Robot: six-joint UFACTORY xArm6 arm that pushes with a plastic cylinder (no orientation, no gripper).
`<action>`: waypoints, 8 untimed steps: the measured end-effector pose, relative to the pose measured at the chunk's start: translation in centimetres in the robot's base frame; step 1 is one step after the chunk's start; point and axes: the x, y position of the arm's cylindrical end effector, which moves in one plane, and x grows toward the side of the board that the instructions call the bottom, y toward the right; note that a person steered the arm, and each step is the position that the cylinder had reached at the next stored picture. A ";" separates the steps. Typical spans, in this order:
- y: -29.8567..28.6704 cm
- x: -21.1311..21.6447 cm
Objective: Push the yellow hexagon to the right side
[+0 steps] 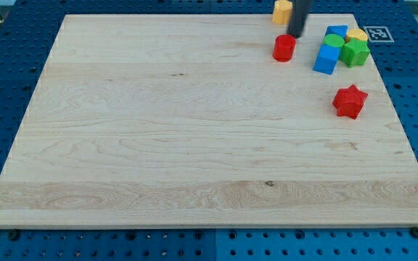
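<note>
Clearly, the yellow hexagon (282,11) is seen at the view's top edge of the wooden board (158,145), a little right of the middle, and it is partly cut off by the frame. Although nearly all of it is shown, no long axis and no pointing direction can be made out; the block looks about as wide as it is deep. Just beside it, on the view's right, the dark rod is found, and my tip (296,35) is placed slightly below the hexagon, apparently touching or almost touching its right side. No pincer is carried by the arm, so nothing can be told about jaws being apart or together.

Directly under my tip, a red cylinder (284,48) is standing upright, very close to it. Further to the view's right a tight group is formed: a blue block (327,56), a green cylinder (332,40), another blue block (337,31), a green star (354,52) and a yellow block (356,35) behind them. A red star (350,101) is lying apart, below this group.
</note>
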 end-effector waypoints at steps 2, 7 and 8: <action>-8.0 -6.1; 4.1 -6.3; 7.9 -6.2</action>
